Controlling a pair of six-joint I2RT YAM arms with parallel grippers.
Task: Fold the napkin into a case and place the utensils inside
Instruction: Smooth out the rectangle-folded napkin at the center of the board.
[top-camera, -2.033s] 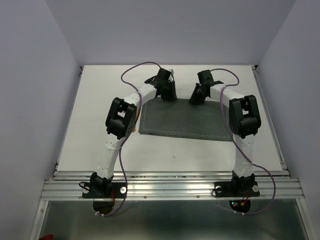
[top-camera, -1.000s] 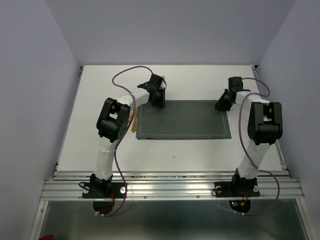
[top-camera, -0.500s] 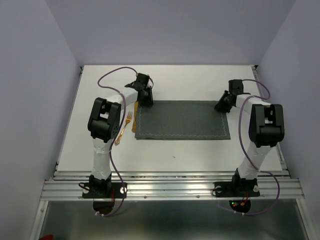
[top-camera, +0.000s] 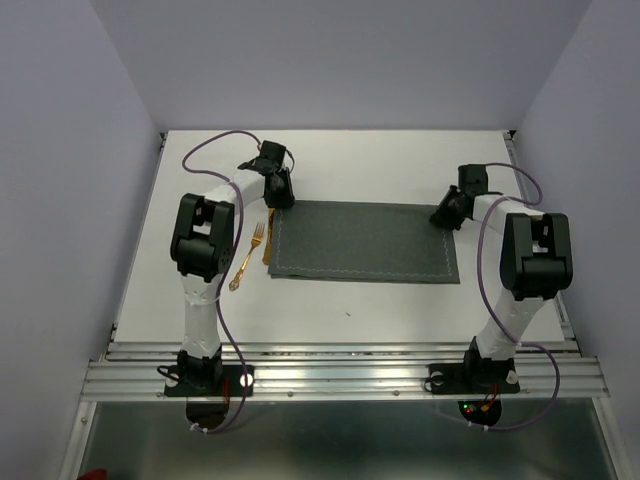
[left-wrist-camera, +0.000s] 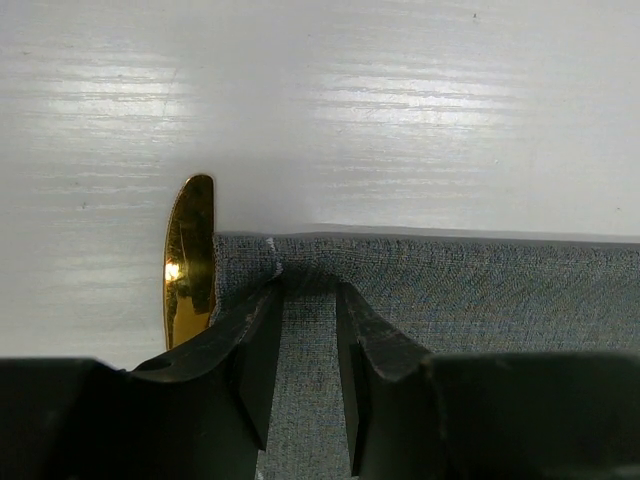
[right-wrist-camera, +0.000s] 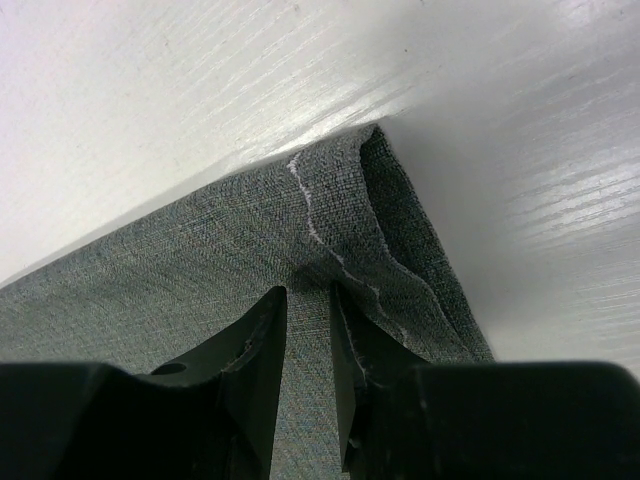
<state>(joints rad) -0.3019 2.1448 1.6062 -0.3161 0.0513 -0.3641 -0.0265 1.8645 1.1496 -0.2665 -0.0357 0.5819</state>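
Observation:
The dark grey napkin (top-camera: 360, 242) lies flat as a wide rectangle in the middle of the table. My left gripper (top-camera: 280, 197) is at its far left corner, part open, its fingertips pressed on the napkin (left-wrist-camera: 480, 300). My right gripper (top-camera: 442, 217) is at the far right corner, part open, its fingertips on the napkin (right-wrist-camera: 150, 270) where the pale hem line wrinkles (right-wrist-camera: 308, 292). Two gold-brown utensils lie left of the cloth: a fork (top-camera: 247, 258) and a second piece (top-camera: 267, 245) along the napkin's left edge, whose rounded end (left-wrist-camera: 188, 260) touches the cloth corner.
White tabletop (top-camera: 380, 160) stretches beyond the napkin to the back wall. A metal rail (top-camera: 340, 375) runs along the near edge by the arm bases. Purple cables (top-camera: 215, 145) loop above both arms.
Both grippers have moved apart, left one leftward, right one rightward, drawing the napkin's far edge out straight and flat. The left arm swung aside and the utensils came into view.

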